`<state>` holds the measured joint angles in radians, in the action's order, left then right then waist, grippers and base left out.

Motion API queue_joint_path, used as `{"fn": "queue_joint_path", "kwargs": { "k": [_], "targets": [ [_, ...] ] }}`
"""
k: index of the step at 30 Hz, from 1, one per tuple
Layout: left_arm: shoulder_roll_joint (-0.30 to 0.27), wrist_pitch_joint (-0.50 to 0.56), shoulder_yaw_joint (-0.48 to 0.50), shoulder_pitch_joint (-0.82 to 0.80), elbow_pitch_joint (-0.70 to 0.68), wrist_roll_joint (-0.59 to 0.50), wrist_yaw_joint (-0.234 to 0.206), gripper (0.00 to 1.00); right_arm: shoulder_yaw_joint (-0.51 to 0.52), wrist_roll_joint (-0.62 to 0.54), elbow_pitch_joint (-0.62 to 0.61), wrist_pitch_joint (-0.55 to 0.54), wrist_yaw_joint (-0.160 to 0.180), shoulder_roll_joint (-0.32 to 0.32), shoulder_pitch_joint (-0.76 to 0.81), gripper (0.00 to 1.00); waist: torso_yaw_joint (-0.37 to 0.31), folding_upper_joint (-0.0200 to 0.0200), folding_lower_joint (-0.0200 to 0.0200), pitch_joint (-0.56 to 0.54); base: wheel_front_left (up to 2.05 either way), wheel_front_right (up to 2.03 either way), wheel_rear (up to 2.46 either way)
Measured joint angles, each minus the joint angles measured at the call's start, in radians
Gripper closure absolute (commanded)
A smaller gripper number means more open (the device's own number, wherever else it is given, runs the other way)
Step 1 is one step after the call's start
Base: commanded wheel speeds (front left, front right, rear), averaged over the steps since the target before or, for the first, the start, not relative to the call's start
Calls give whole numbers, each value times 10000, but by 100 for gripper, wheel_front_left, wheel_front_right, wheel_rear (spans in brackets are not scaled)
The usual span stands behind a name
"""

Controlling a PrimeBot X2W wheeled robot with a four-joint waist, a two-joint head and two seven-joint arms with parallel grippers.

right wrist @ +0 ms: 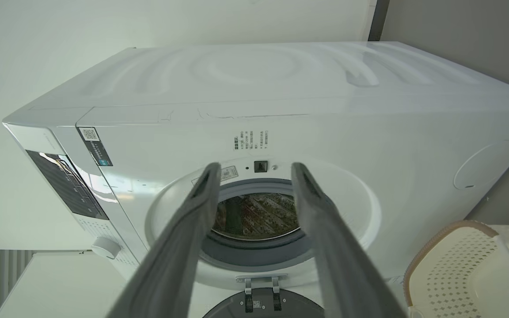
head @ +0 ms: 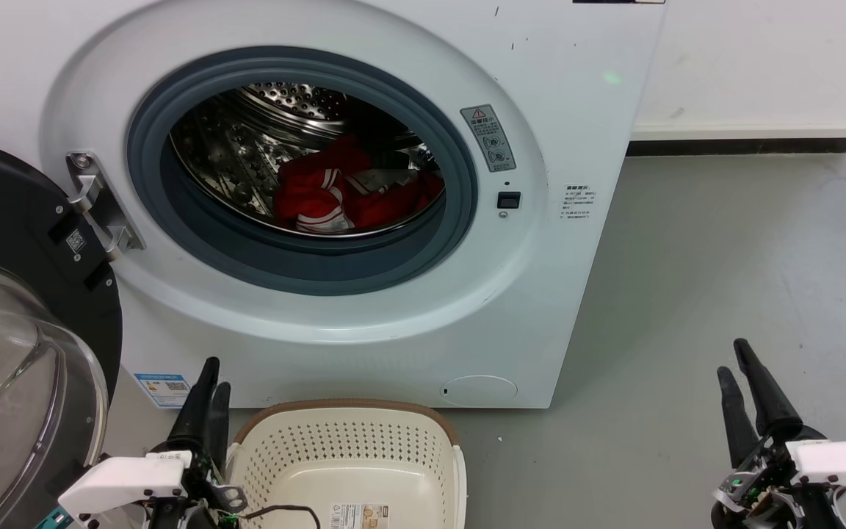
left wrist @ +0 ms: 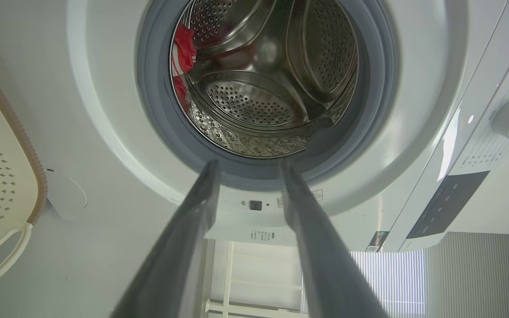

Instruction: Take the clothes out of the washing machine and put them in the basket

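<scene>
Lying crumpled in the drum (head: 247, 147), red clothes (head: 349, 192), striped trim; left gripper (head: 217, 375), right gripper (head: 731, 356): jaws released.

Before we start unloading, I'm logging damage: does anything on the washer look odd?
Yes: in the right wrist view a jagged, crack-like line runs along a panel seam of the washing machine. Crack or peeling film, I cannot tell.

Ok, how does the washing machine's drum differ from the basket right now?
The drum is shiny steel, while the basket is cream plastic with a brown rim. The drum holds the red clothes. The visible part of the basket holds none, only a paper label on its bottom. The drum opens forward and the basket opens upward. Both are perforated with small holes.
</scene>
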<state>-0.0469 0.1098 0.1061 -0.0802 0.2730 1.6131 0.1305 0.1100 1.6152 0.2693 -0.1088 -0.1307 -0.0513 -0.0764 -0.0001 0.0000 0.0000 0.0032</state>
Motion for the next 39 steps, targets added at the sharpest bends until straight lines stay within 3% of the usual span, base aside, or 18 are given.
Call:
{"fn": "queue_joint_path", "kwargs": {
  "k": [14,39],
  "targets": [
    [-48,-696,-708,-83,-453,-972,0,0,-301,-683,-614,667,0,13,196,0,-8,0,0,65,0,0,0],
    [-148,-1662,-1091,-127,-1112,-6341,0,0,-391,-7244,-1559,1630,0,15,613,0,-5,0,0,91,0,0,0]
  ]
}}
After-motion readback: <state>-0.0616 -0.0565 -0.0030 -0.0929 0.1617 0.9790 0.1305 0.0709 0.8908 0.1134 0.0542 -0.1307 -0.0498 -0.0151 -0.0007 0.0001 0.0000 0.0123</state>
